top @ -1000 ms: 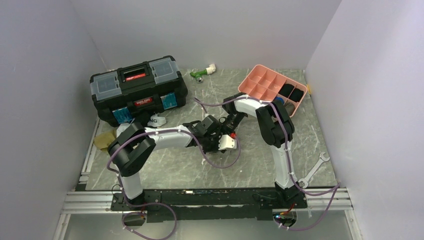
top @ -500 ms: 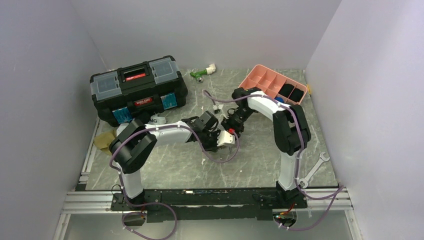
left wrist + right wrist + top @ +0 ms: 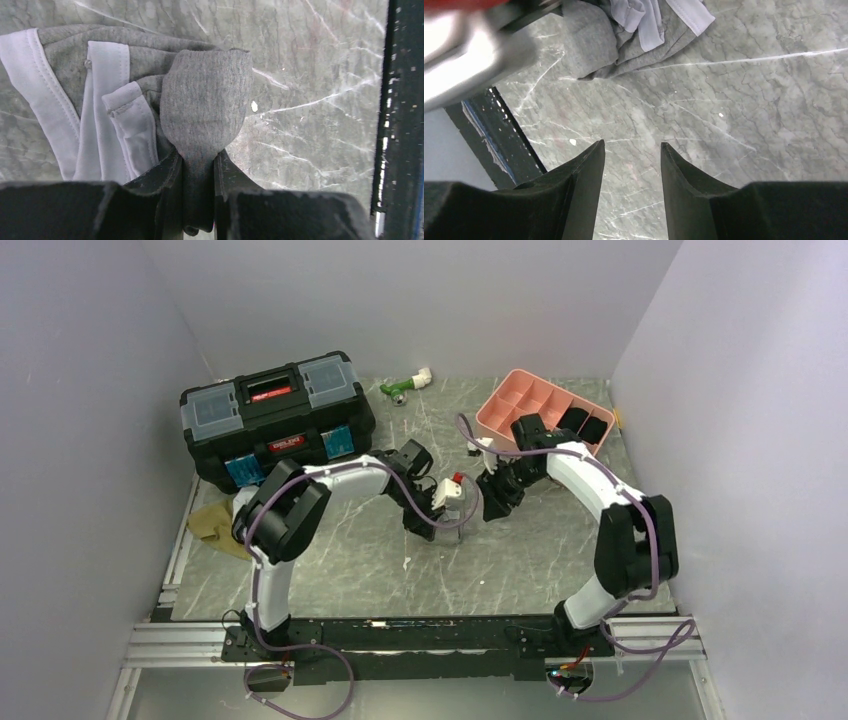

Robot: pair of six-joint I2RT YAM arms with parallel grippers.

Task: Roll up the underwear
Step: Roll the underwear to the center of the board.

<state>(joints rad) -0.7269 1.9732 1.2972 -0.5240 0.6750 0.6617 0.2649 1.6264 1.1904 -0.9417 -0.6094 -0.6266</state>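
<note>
The left gripper (image 3: 199,156) pinches a folded edge of the underwear (image 3: 205,95); the right gripper (image 3: 632,150) hangs parted, empty, over the table (image 3: 734,130) beside it, toolbox (image 3: 275,415) and tray (image 3: 520,405) well apart.

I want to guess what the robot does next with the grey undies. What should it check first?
1. Left fingers gripping the grey underwear: ok, a grey fold is pinched between them.
2. Right fingers free to help: ok, open, empty, above the table.
3. Underwear rolled: not ok, it is bunched, with the white waistband lying loose.
4. Pinch catches every layer: cannot tell.
5. Room in the pink tray: ok, several compartments look empty.
</note>
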